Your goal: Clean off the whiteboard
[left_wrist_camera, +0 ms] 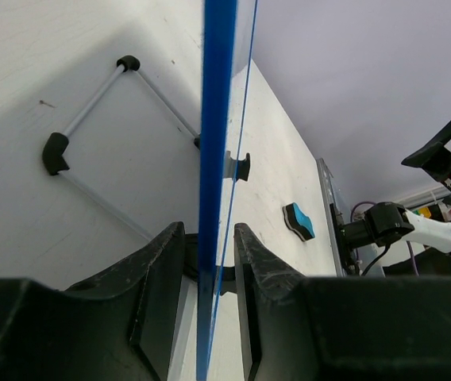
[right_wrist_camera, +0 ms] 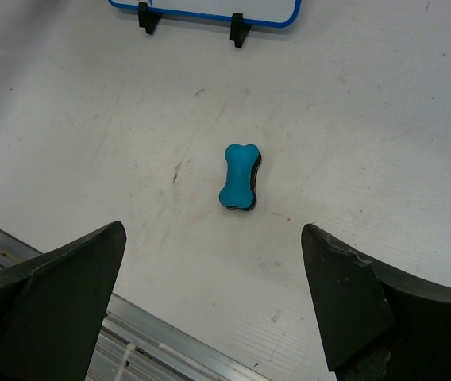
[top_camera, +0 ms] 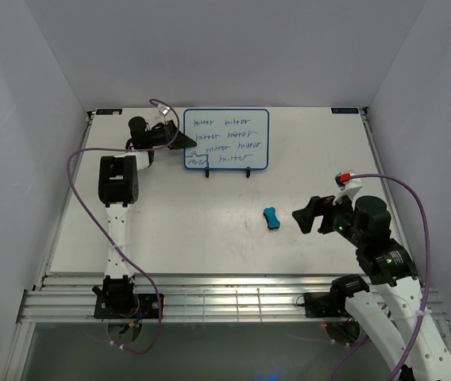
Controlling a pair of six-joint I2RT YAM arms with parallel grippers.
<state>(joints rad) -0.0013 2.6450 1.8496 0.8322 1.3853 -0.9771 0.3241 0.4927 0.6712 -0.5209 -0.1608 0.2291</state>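
The whiteboard (top_camera: 225,139) stands near the upper centre of the top view, propped on a stand of grey rods with black joints. The stand's two front feet (right_wrist_camera: 237,30) hook under the board's lower blue edge. Four rows of blue handwriting cover the white face, with a scribble at the lower left corner.

The left gripper (top_camera: 183,141) reaches in at the board's left edge, in the upper left part of the worktop (top_camera: 170,230). In the left wrist view the blue frame runs as a vertical stripe down the middle of the picture. The black fingers (left_wrist_camera: 162,270) sit on either side of it, so this gripper is part open around the board's edge.

A small blue bone-shaped eraser (top_camera: 271,218) lies flat on the worktop, lower and to the right of the board and well apart from it. It has a dark layer under the blue top.

The right gripper (top_camera: 309,214) hangs just to the right of the eraser in the top view, not touching it. In the right wrist view its fingers (right_wrist_camera: 59,294) stand wide apart at the lower corners of the picture, holding nothing. The eraser lies between them further up the frame, and the board's bottom edge shows at the very top.
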